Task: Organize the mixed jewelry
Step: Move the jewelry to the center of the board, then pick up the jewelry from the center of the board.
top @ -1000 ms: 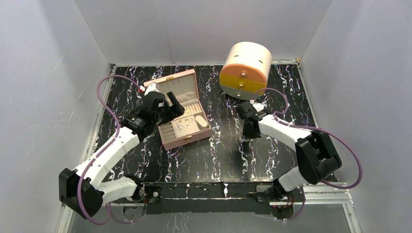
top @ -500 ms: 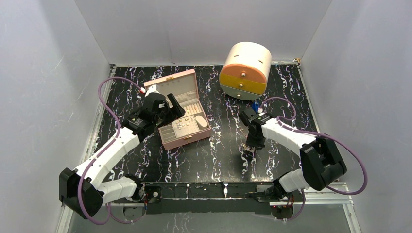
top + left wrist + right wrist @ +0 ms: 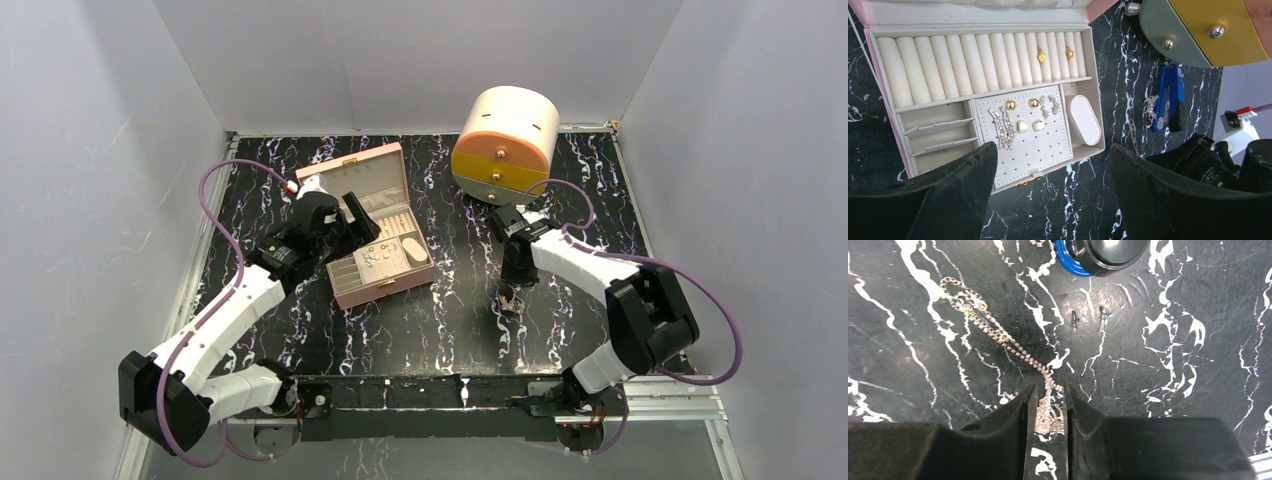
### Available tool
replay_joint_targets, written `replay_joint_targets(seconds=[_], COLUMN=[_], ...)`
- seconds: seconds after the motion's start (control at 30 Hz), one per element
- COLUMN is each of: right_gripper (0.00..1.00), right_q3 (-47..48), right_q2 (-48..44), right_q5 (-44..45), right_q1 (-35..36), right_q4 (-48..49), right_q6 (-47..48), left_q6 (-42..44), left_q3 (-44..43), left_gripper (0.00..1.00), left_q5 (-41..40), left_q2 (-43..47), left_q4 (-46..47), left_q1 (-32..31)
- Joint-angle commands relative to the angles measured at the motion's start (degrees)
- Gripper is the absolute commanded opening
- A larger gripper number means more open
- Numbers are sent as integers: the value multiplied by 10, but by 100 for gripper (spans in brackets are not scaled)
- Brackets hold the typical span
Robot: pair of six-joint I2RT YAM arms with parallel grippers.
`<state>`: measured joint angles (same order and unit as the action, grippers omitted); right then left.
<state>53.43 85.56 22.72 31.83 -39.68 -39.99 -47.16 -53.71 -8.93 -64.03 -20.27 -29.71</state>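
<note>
Chain pickup looks like the step in hand. Right fingers (image 3: 1030,407) are partly open just over one end of a fine, glinting link chain (image 3: 998,335), and the rest trails loose across the black marbled tabletop (image 3: 1173,390). Left fingers (image 3: 968,180) hang wide apart, empty, over the open pink box (image 3: 1096,100). Inside it, gold rings (image 3: 1041,56) sit in padded rolls and sparkly earrings (image 3: 1005,127) on a perforated pad. Next probably comes a grip and a slow lift, since the limp chain may slip.

Left pincer (image 3: 1051,152) gapes wide; right pincer (image 3: 1048,396) partly open.
</note>
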Motion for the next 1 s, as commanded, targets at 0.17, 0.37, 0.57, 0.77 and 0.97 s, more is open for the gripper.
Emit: replay_joint_targets(seconds=[0.17,0.37,0.57,0.77,0.97], right_gripper=[33,33,45,48,42], right_q3=[24,8,3,4,-1], right_q2=[22,20,30,42,7], right_q5=[47,29,-10,-5,-7], right_q1=[-4,-3,-3,-3,-3], right_q4=[-42,-47,-31,-42,-27], right_q6=[-12,-17,3,-1,-3], left_q6=[3,3,4,4,5], left_q3=[-4,-1,0,0,1], left_gripper=[79,79,79,79,79], left_q5=[-7,-7,-5,-6,-8], left_q2=[16,10,2,-2,0], left_q4=[-11,-9,-3,1,-1], left_q1=[4,4,4,4,4])
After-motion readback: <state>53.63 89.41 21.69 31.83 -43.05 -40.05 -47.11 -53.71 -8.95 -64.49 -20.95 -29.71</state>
